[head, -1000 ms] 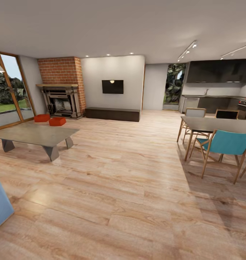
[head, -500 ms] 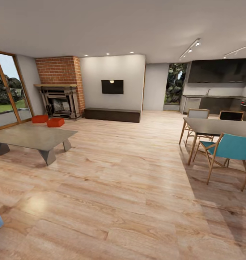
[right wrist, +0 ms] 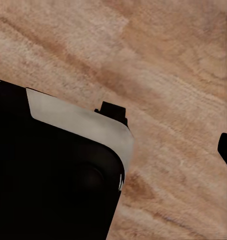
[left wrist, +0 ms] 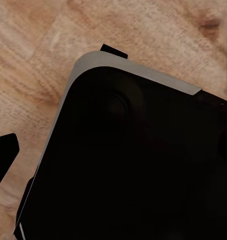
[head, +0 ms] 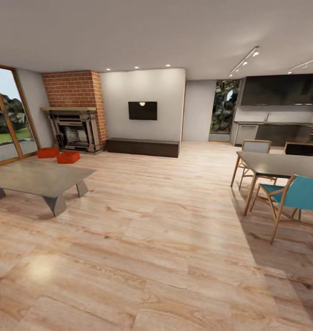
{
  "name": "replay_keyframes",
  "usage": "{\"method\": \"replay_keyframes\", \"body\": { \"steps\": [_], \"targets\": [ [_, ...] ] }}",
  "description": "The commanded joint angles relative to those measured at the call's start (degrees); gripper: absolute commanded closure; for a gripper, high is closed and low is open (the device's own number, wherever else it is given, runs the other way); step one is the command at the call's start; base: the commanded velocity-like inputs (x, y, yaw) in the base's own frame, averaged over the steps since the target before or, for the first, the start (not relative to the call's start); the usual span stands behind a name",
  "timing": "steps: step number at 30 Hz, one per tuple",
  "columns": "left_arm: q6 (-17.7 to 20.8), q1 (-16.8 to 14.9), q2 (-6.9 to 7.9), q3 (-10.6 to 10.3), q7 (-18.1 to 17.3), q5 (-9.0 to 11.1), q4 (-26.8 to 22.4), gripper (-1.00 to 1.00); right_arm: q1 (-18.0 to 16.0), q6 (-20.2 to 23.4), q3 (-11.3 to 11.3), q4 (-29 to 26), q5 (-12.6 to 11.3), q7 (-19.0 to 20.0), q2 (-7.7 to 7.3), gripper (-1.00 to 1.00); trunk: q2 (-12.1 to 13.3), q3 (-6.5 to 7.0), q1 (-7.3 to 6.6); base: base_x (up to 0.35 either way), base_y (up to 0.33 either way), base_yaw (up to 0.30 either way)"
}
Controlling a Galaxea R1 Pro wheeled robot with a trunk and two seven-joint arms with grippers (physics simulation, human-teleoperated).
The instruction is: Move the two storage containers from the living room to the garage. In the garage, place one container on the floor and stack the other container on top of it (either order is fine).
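Underfoot, in both wrist views, pale wood planks (right wrist: pixel 183 75) ran beneath a dark rounded corner of the robot's own base (left wrist: pixel 143 170). A black tip at the edge of each wrist view may have been a finger, but whether the jaws of either gripper stood open or closed could not be told.

From the head view, the near stretch of floor lay bare, so the step in hand read as the drive across the living room toward the bins — nothing was carried yet. To the left stood a low grey coffee table (head: pixel 39 177); to the right, a dining table (head: pixel 285 164) with a teal chair (head: pixel 297 195) pulled out beside it. The open lane ran between them.

Farther off on the left, past the coffee table, the two storage containers (head: pixel 68 157) sat on the planks just in front of the fireplace (head: pixel 73 130), one (head: pixel 48 152) a little farther left than the other, close together though whether touching could not be told. A brick chimney (head: pixel 73 89) rose above, a glass door (head: pixel 7 119) stood at far left, and a long dark bench (head: pixel 142 146) ran under a wall screen (head: pixel 142 110).

Done well, the approach would likely swing right of the coffee table's near corner, then turn in to face the bins squarely — stopping short enough that both arms could reach down either side of the nearer one.
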Motion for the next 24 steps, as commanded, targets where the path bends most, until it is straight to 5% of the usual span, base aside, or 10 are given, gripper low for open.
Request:
{"method": "replay_keyframes", "body": {
  "steps": [1, 24],
  "targets": [
    [-0.1, 0.0, -0.02, 0.0, 0.0, 0.2, -0.1, -1.00, -0.1, -0.3, 0.4, 0.2, -0.6, 0.3, 0.01, -1.00, 0.0, -0.05, 0.03, 0.325, 0.000, 0.000],
    [-0.2, 0.0, -0.02, 0.1, 0.0, 0.3, -0.1, -1.00, -0.1, -0.4, 0.4, 0.2, -0.6, 0.3, 0.01, -1.00, 0.0, -0.05, 0.03, 0.325, 0.000, 0.000]
  ]
}}
